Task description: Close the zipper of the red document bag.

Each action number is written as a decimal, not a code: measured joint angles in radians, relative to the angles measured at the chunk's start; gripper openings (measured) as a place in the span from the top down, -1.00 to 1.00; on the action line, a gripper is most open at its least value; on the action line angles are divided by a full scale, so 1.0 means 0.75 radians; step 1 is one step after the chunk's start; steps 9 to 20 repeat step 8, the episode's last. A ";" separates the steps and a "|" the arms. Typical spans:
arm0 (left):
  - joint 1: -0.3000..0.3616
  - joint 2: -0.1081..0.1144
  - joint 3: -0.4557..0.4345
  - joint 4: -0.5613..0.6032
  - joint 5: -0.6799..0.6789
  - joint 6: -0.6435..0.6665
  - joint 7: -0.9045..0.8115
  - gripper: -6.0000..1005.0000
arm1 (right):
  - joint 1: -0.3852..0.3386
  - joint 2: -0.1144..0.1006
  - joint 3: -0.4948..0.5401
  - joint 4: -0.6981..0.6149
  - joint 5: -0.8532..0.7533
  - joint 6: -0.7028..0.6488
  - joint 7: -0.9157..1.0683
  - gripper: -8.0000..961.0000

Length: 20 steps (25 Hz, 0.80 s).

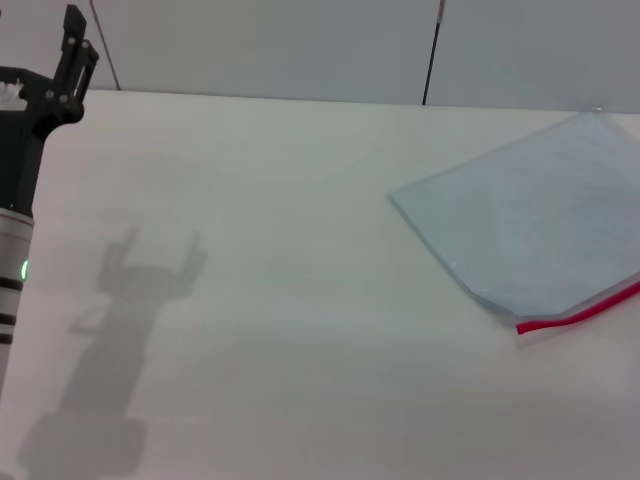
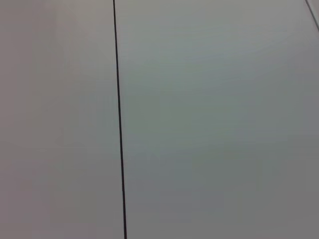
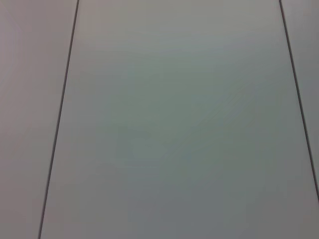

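Observation:
The red document bag [image 1: 540,215] is a flat, pale blue-grey translucent pouch lying slanted on the white table at the right in the head view, cut off by the picture's right edge. Its zipper [image 1: 580,312] shows as a thin red strip along the near edge, running out of view to the right; I see no slider. My left gripper [image 1: 78,45] is raised at the far left, well away from the bag, pointing up. Its shadow on the table shows two fingers apart, with nothing between them. My right gripper is out of view.
The white table [image 1: 300,300] stretches between the left arm and the bag, with the arm's shadow [image 1: 140,290] on it. A pale wall with dark seams [image 1: 430,55] stands behind. Both wrist views show only pale panels with a dark seam [image 2: 118,119].

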 joint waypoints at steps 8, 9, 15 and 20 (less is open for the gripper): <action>0.007 0.000 0.002 -0.001 0.000 -0.017 -0.001 -0.60 | -0.003 0.001 -0.002 0.000 -0.002 -0.001 0.000 -0.86; 0.007 0.000 0.002 -0.001 0.000 -0.017 -0.001 -0.60 | -0.003 0.001 -0.002 0.000 -0.002 -0.001 0.000 -0.86; 0.007 0.000 0.002 -0.001 0.000 -0.017 -0.001 -0.60 | -0.003 0.001 -0.002 0.000 -0.002 -0.001 0.000 -0.86; 0.007 0.000 0.002 -0.001 0.000 -0.017 -0.001 -0.60 | -0.003 0.001 -0.002 0.000 -0.002 -0.001 0.000 -0.86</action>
